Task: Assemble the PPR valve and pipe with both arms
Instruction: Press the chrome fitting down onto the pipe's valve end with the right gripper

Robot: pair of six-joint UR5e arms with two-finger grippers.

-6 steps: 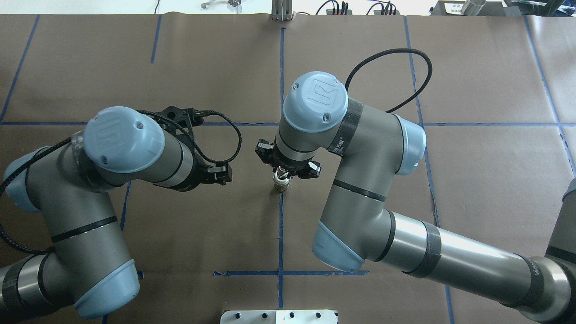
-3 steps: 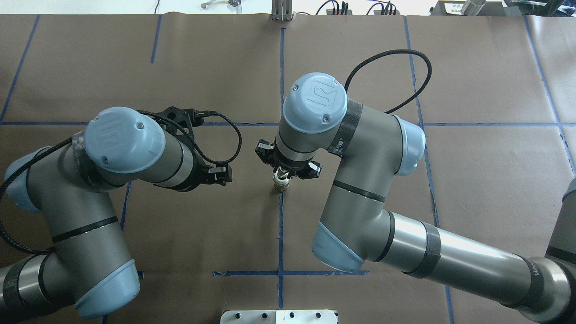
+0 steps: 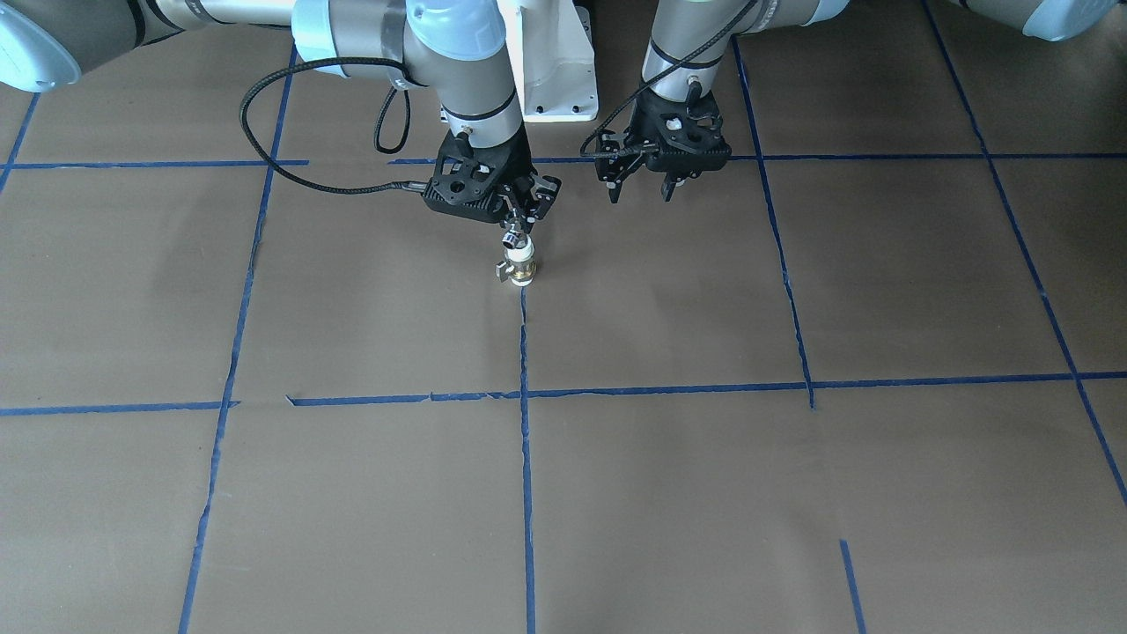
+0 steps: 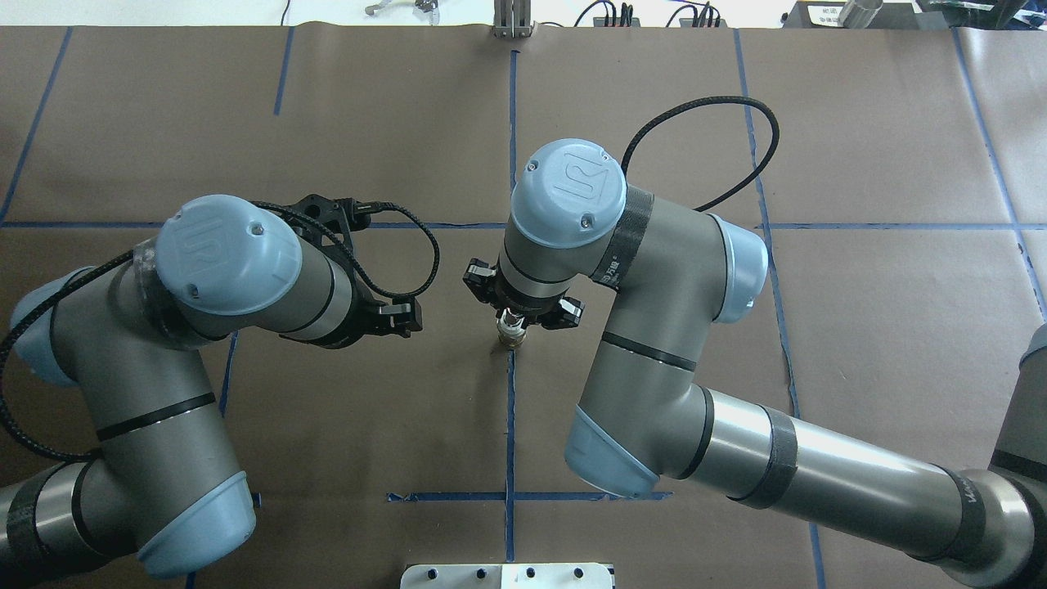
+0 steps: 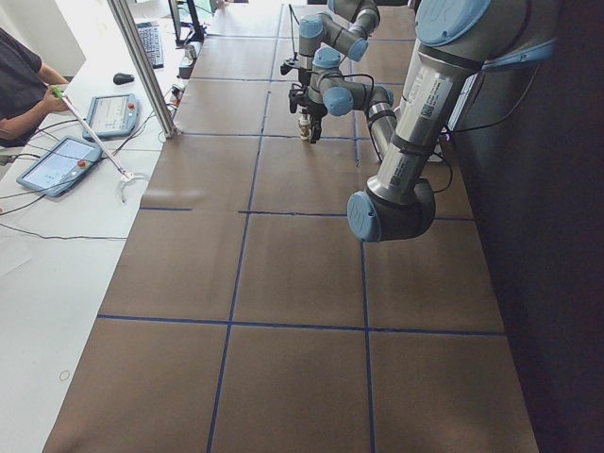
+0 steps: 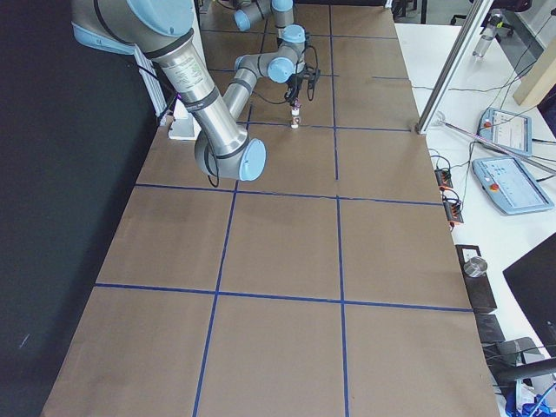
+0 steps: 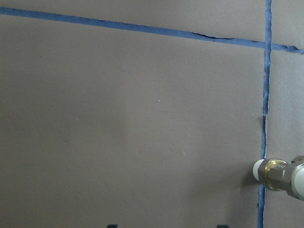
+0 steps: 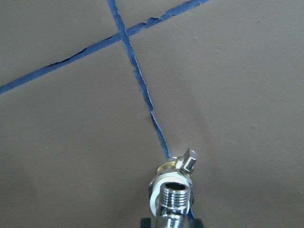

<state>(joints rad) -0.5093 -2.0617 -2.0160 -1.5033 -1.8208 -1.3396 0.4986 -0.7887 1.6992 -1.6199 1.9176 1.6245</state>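
The PPR valve (image 3: pixel 521 266) stands upright on the brown table on a blue tape line, white ends, brass middle, small side handle. It shows in the right wrist view (image 8: pixel 167 172) and at the right edge of the left wrist view (image 7: pixel 275 174). The pipe (image 3: pixel 511 236), a chrome threaded fitting (image 8: pixel 174 202), sits on top of the valve. My right gripper (image 3: pixel 519 220) is shut on the pipe from above (image 4: pixel 517 317). My left gripper (image 3: pixel 641 187) is open and empty, a short way to the valve's side (image 4: pixel 406 317).
The white robot base plate (image 3: pixel 555 79) lies behind the grippers. A black cable (image 4: pixel 712 123) loops off the right wrist. Beyond the table's far edge stand an aluminium post (image 5: pixel 142 66) and operator tablets (image 5: pixel 61 162), with a person beside them.
My right arm's wrist has shifted slightly, with the gripper still over the valve. The left arm has hardly moved.
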